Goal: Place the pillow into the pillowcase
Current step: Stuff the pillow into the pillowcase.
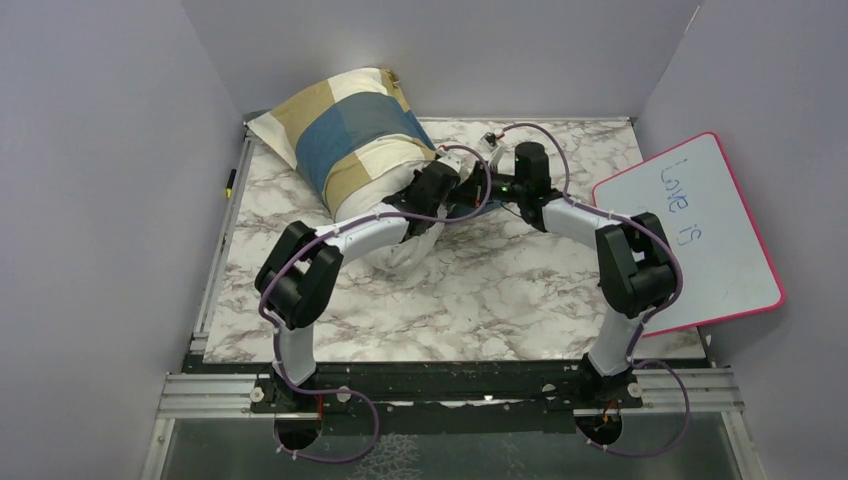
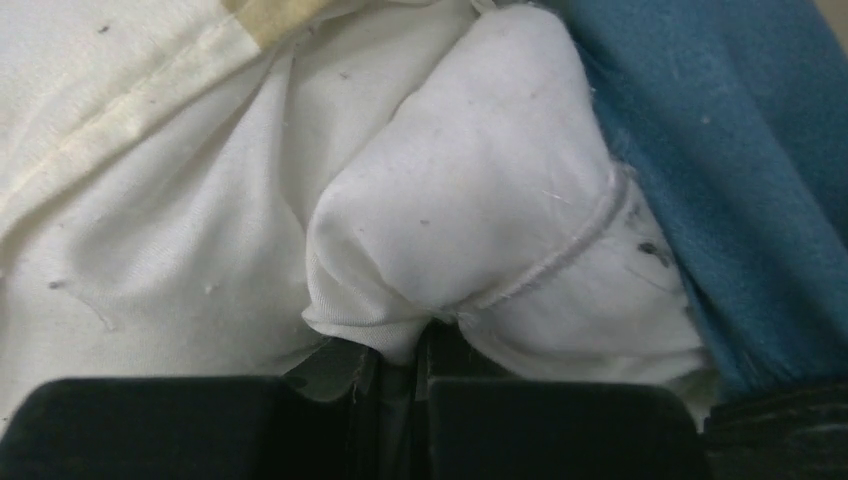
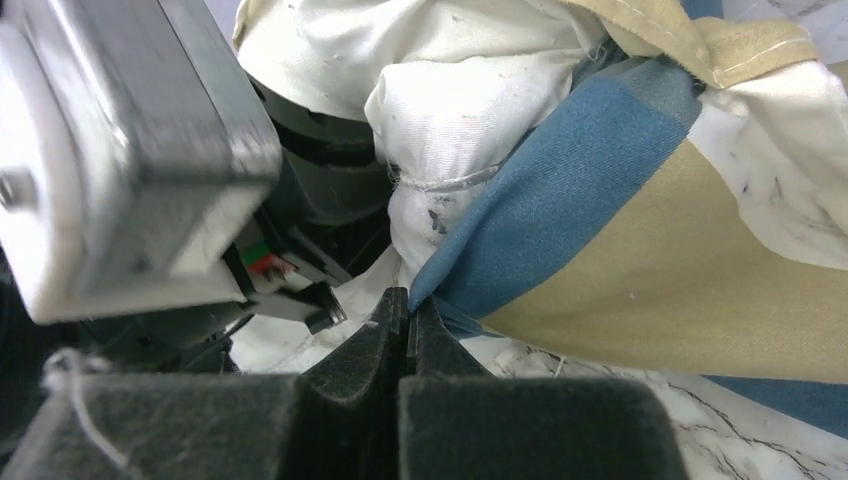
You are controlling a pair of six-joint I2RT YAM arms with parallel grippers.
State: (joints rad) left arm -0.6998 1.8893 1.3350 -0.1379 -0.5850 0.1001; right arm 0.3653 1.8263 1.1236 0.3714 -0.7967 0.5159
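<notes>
The pillowcase (image 1: pixel 350 130), in blue, tan and cream blocks, lies at the back left with most of the off-white pillow (image 1: pixel 405 248) inside; its white end bulges out of the opening. My left gripper (image 1: pixel 445 183) is shut on a corner of the pillow (image 2: pixel 480 200), pinched between the fingers (image 2: pixel 400 350), with the blue pillowcase (image 2: pixel 740 150) beside it. My right gripper (image 1: pixel 492 195) is shut on the blue edge of the pillowcase (image 3: pixel 580 180) at its tips (image 3: pixel 408 302), close to the left gripper's body (image 3: pixel 120 150) and the pillow corner (image 3: pixel 450 110).
A pink-rimmed whiteboard (image 1: pixel 690 235) with blue writing leans at the right edge of the marble table (image 1: pixel 480 300). A small marker (image 1: pixel 229 182) lies along the left rail. Grey walls close in the left, back and right.
</notes>
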